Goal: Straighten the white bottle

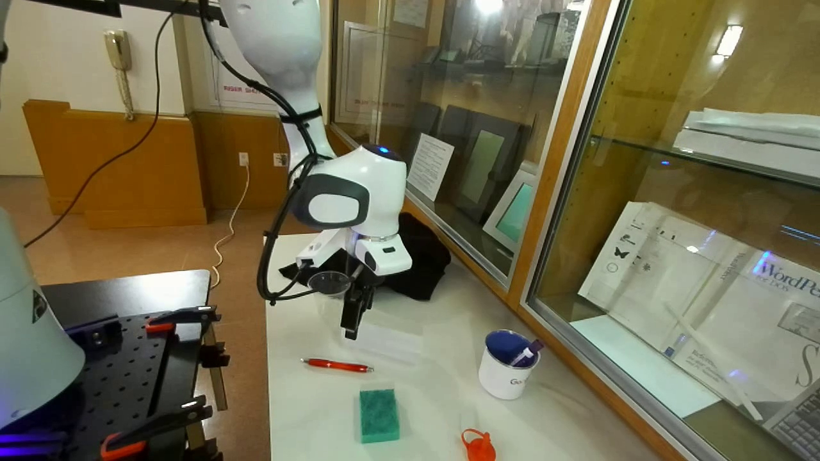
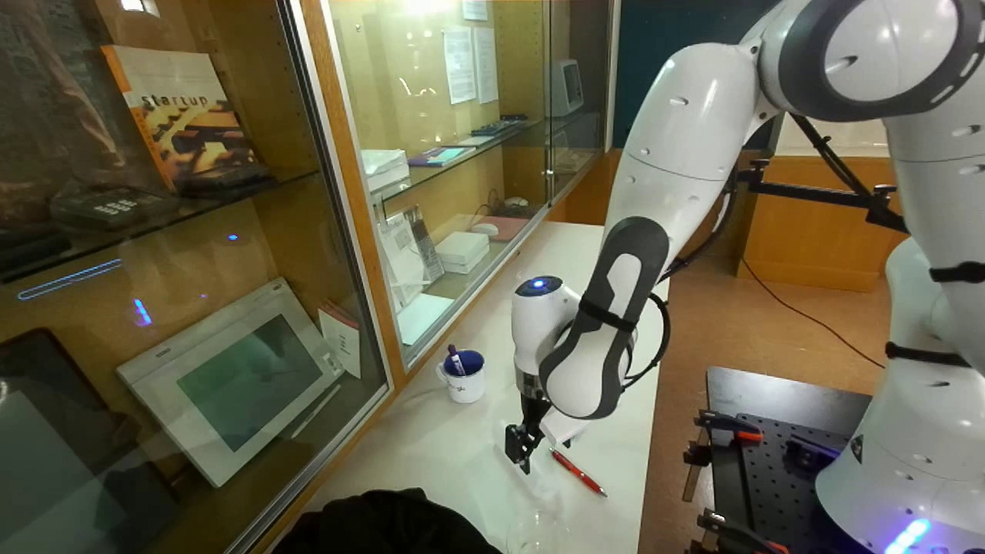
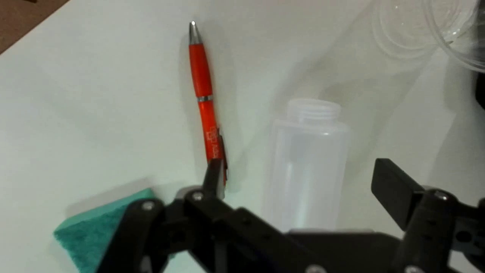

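Note:
The white bottle [image 3: 308,167] is pale and translucent and lies on its side on the table. Its open threaded neck points to the top of the wrist view, and its base is hidden behind the gripper. It also shows in an exterior view [image 1: 391,344], just beyond the fingertips; in the remaining exterior view it is too faint to outline. My gripper [image 3: 299,167] is open and empty, with one finger to each side of the bottle as seen from the wrist, with gaps. In both exterior views the gripper [image 1: 351,334] [image 2: 522,462] is low over the table, pointing down, close to the bottle.
A red pen [image 1: 336,365] and a green sponge [image 1: 379,416] lie nearby. A clear round container [image 3: 405,38] is beyond the bottle's neck. A white cup with blue rim [image 1: 506,378], an orange-red object [image 1: 479,446], black cloth [image 2: 385,527] and a glass cabinet [image 1: 519,275] are around.

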You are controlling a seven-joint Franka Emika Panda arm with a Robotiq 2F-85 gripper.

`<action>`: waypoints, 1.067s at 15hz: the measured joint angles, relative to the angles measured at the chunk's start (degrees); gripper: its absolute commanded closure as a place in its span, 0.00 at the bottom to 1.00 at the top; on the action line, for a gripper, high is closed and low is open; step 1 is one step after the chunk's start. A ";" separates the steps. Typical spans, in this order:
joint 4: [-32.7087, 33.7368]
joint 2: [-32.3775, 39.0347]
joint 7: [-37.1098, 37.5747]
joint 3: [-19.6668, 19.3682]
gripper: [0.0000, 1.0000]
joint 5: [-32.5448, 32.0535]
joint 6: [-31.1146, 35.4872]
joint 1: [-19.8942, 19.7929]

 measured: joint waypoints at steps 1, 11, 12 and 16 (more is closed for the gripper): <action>0.75 1.24 -0.05 0.40 0.00 1.04 0.37 -0.04; 5.97 8.96 -1.60 3.36 0.64 5.34 4.39 -1.78; 6.15 9.11 -1.63 3.47 0.70 5.34 4.39 -1.87; 6.43 8.86 -1.76 3.90 0.86 5.36 4.40 -2.28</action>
